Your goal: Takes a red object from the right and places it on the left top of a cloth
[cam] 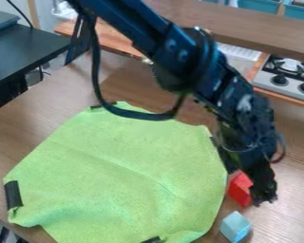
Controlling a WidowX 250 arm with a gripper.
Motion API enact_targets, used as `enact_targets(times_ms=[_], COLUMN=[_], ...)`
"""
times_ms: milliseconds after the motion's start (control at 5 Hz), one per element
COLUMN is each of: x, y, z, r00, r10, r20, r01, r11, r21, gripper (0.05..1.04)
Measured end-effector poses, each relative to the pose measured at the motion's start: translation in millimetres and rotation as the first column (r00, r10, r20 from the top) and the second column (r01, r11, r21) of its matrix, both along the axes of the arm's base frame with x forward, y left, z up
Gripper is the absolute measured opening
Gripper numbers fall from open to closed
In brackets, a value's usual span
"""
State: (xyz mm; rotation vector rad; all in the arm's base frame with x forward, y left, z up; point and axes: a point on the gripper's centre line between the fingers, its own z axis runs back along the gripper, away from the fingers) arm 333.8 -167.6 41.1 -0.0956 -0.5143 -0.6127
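**While the jaws stand apart at the small red solid block (238, 189), pick step in hand, grasp to close**

Camera view: since the black two-finger gripper (248, 186) is spread, with nothing clenched that I can make out, this reads as lining up for the grasp. Red block sits at the jaws, between the fingertips as seen, one finger partly in front of it; whether either touches, can't tell. Next: settle around the block, close, lift, carry over to the upper left of the light green fabric cloth (116, 166), release.

Pose: black jointed robot arm (180, 47) slants in from the top edge, over the cloth's far side, wrist bent so the jaws point down at the wood-grain tabletop (21, 123).

Around the jaws: cloth spreads out to their left, its right edge beside the red block. Pale blue block (236, 227) lies nearer the camera than the jaws, just off the cloth.
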Motion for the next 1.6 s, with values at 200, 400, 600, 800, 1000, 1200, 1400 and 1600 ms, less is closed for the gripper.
enact_targets(times_ms=[200,400,600,800,1000,1200,1400,1600], x=[5.2,9.3,11.8,13.8,13.9,7.9,2.9,-1.1], y=[-4.2,-5.0,-4.8,-7.2,-1.7,9.7,25.9,50.3], z=[-7.3,-15.3,-24.6,-23.3,-25.9,-19.8,-0.7,16.4], r00=[0.999,0.995,0.994,0.992,0.994,0.995,0.992,0.986], r10=[0.046,0.090,0.102,0.118,0.111,0.099,0.122,0.162], r20=[0.009,0.030,0.030,0.037,0.019,0.018,0.033,0.046], r01=[-0.047,-0.092,-0.105,-0.121,-0.112,-0.100,-0.121,-0.158], r11=[0.997,0.992,0.990,0.991,0.993,0.995,0.992,0.984], r21=[0.053,0.083,0.090,0.061,0.038,0.019,-0.034,-0.085], gripper=[0.999,0.999,0.973,0.704,0.580,0.580,0.580,0.580])
